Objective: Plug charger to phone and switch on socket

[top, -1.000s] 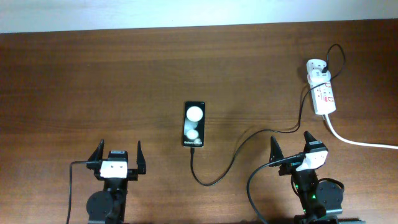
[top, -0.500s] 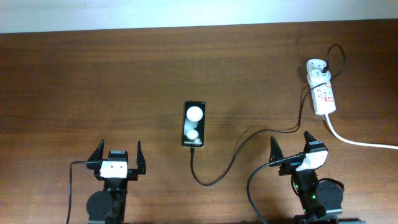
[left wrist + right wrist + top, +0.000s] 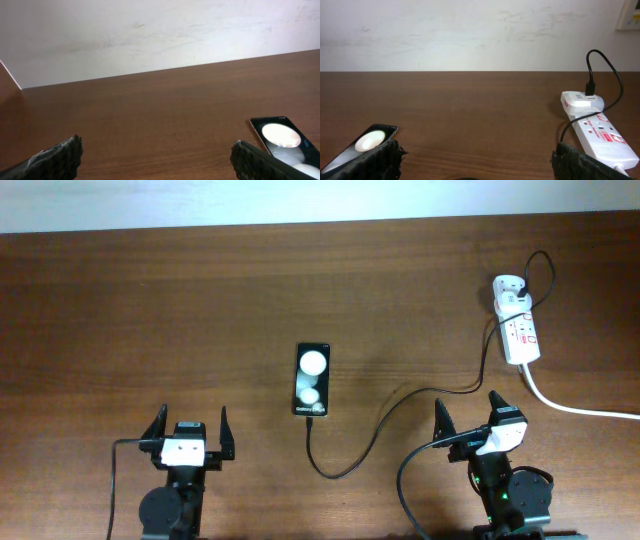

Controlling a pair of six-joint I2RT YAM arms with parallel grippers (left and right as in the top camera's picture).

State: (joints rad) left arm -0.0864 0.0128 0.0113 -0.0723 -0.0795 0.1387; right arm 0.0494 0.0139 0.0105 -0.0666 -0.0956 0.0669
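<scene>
The black phone lies flat at the table's middle, two white round spots on its face; it also shows in the left wrist view and the right wrist view. The thin black charger cable runs from the white adapter on the socket in a loop to the phone's near end, its tip touching the phone's bottom edge. The socket also shows in the right wrist view. My left gripper is open and empty, near the front edge. My right gripper is open and empty, below the socket.
The socket's thick white cord runs off to the right edge. A pale wall stands behind the table's far edge. Bare wooden tabletop spreads over the left and far parts.
</scene>
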